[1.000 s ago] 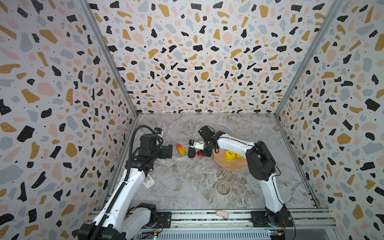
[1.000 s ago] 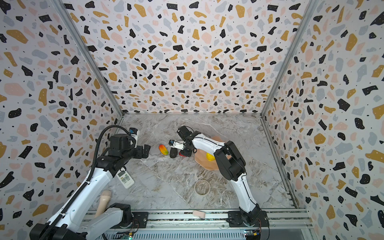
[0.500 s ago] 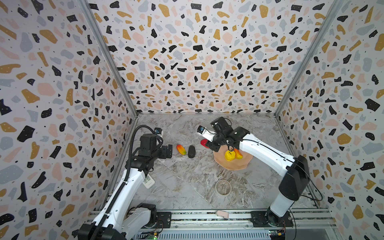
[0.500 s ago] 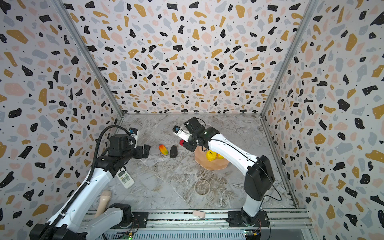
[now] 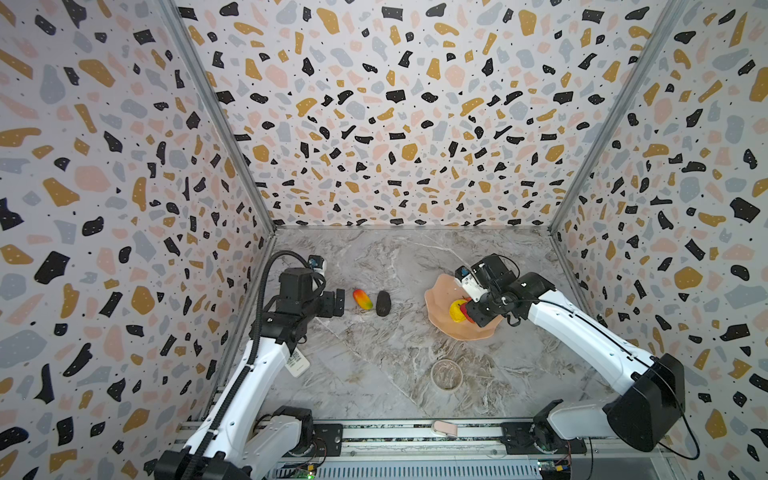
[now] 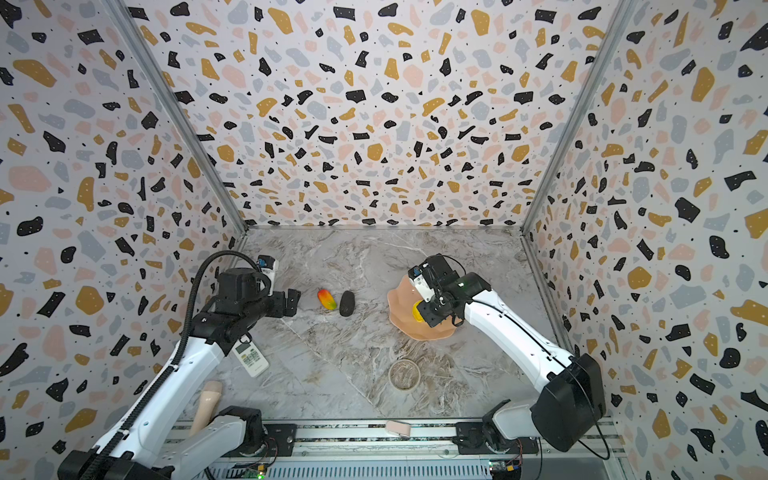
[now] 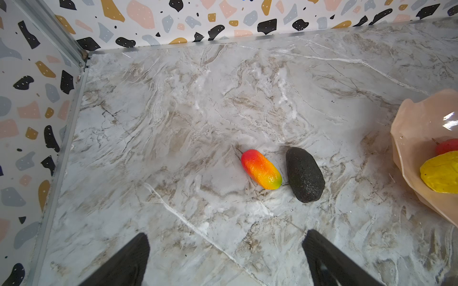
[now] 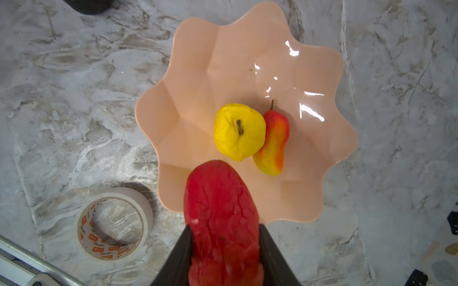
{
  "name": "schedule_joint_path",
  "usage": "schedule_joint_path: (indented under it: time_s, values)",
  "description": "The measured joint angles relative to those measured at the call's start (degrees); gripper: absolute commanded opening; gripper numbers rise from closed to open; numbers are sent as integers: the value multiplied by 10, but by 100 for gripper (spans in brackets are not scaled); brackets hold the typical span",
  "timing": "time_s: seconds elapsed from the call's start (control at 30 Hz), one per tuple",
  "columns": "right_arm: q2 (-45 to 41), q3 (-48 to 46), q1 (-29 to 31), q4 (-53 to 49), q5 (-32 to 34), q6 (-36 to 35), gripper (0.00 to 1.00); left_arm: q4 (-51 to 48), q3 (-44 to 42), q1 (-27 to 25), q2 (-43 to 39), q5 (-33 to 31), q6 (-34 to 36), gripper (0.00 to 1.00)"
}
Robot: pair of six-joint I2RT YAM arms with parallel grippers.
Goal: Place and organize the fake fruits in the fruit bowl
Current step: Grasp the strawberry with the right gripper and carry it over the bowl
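The peach-pink fruit bowl (image 5: 438, 299) (image 8: 223, 62) sits right of centre. Inside it lie a yellow apple-like fruit (image 8: 239, 131) (image 5: 457, 311) and a mango (image 8: 272, 143), touching side by side. My right gripper (image 8: 225, 227) (image 5: 469, 311) hangs over the bowl's near rim, shut on a red strawberry (image 8: 223, 210). A second mango (image 5: 362, 299) (image 7: 261, 169) and the dark avocado (image 5: 383, 303) (image 7: 304, 174) lie next to each other on the marble, left of the bowl. My left gripper (image 7: 226, 236) (image 5: 338, 302) is open and empty, a short way from the mango.
A tape roll (image 5: 446, 374) (image 8: 114, 222) lies in front of the bowl. A white remote (image 6: 249, 359) sits under the left arm, and a beige object (image 6: 208, 407) stands by the left base. Patterned walls close three sides; a metal rail (image 5: 415, 432) runs along the front.
The right arm has carried the strawberry rightward from beside the avocado to above the bowl. The left arm, the mango and the avocado have not moved.
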Motion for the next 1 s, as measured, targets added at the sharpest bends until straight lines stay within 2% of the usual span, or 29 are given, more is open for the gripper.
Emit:
schedule_joint_path:
  time_s: [0.2, 0.6, 1.0]
  values:
    - [14, 2, -10, -27, -9, 7, 36, 0, 0, 0, -4, 1, 0, 100]
    - [120, 9, -15, -41, -14, 13, 39, 0, 0, 0, -9, 1, 0, 100]
    - [150, 11, -19, -45, -1, 15, 49, 0, 0, 0, -9, 1, 0, 100]
